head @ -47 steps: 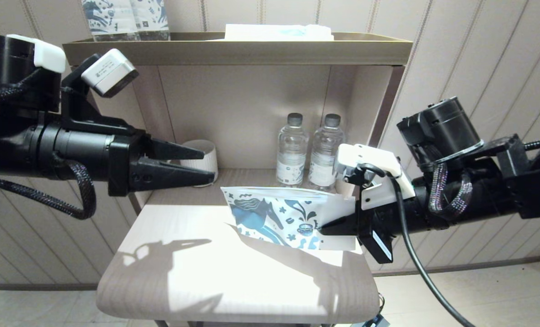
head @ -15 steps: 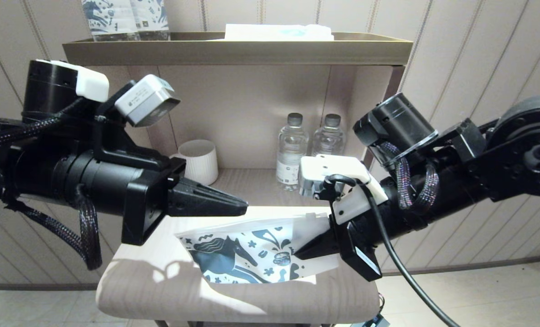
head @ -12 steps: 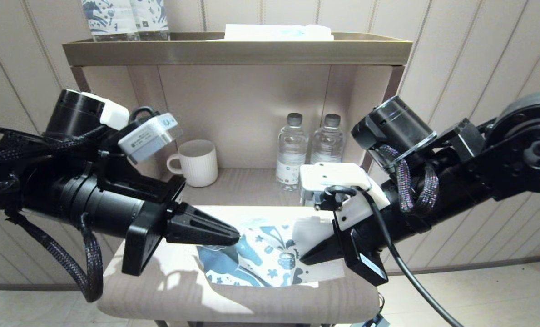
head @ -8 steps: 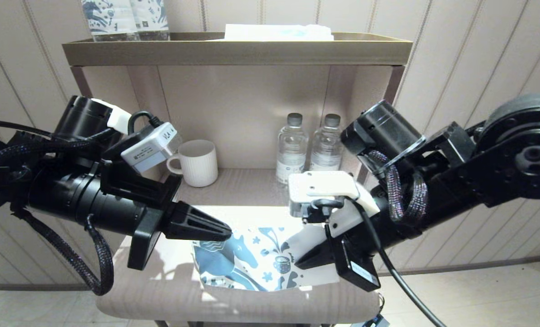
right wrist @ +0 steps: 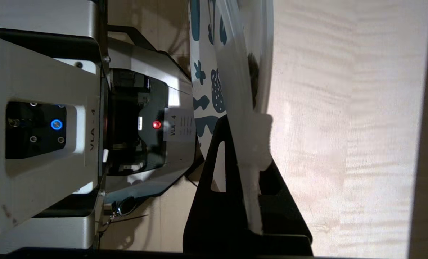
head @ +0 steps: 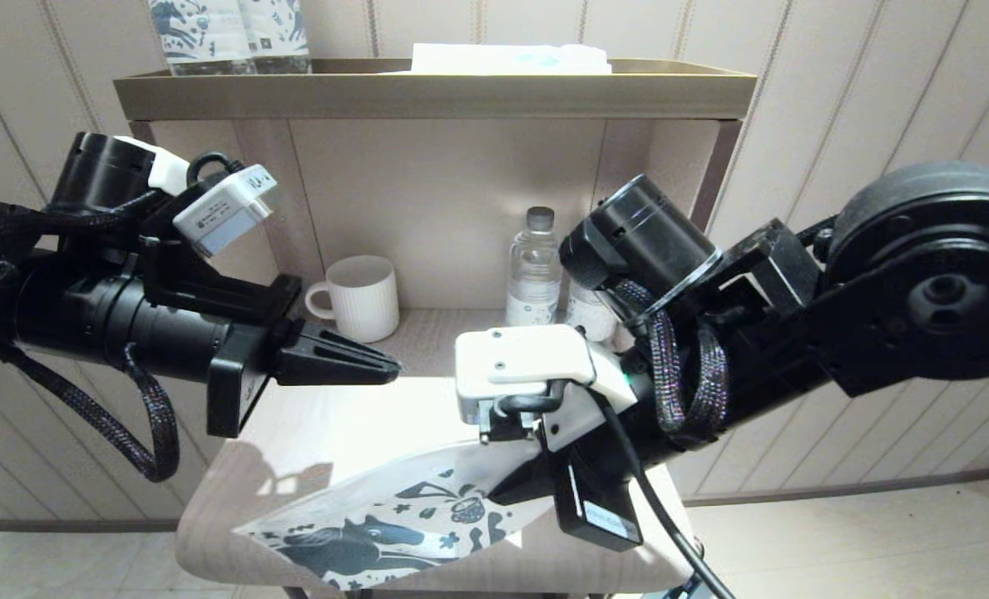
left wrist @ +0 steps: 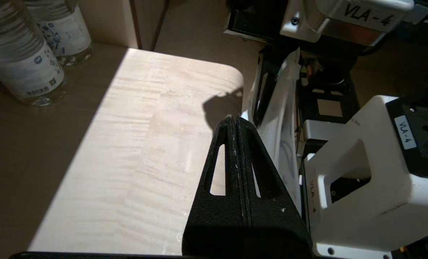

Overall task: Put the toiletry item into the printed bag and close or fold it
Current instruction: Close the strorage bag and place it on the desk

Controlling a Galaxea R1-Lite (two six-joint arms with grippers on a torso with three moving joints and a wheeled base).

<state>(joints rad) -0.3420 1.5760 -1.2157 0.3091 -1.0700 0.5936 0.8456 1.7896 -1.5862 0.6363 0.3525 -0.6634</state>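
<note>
The right gripper (head: 502, 491) has its jaws closed on one end of the printed bag (head: 378, 532) and holds it over the front edge of the wooden table (head: 336, 424). From this grip the bag hangs down at a slant, and its free corner reaches past the front left edge of the table, so most of the bag is in the air and does not lie on the wood. In the right wrist view the thin white edge of the bag (right wrist: 242, 108) passes between the two black fingers. The left gripper (head: 390, 366) has its jaws pressed together and holds nothing; it is above the back left part of the table, well apart from the bag. The middle of the table between the two grippers is bare and sunlit. Behind the table, on the low shelf, a white mug (head: 361, 295) and a water bottle (head: 534, 266) stand near the back edge. The toothbrush cannot be seen in any view.
</note>
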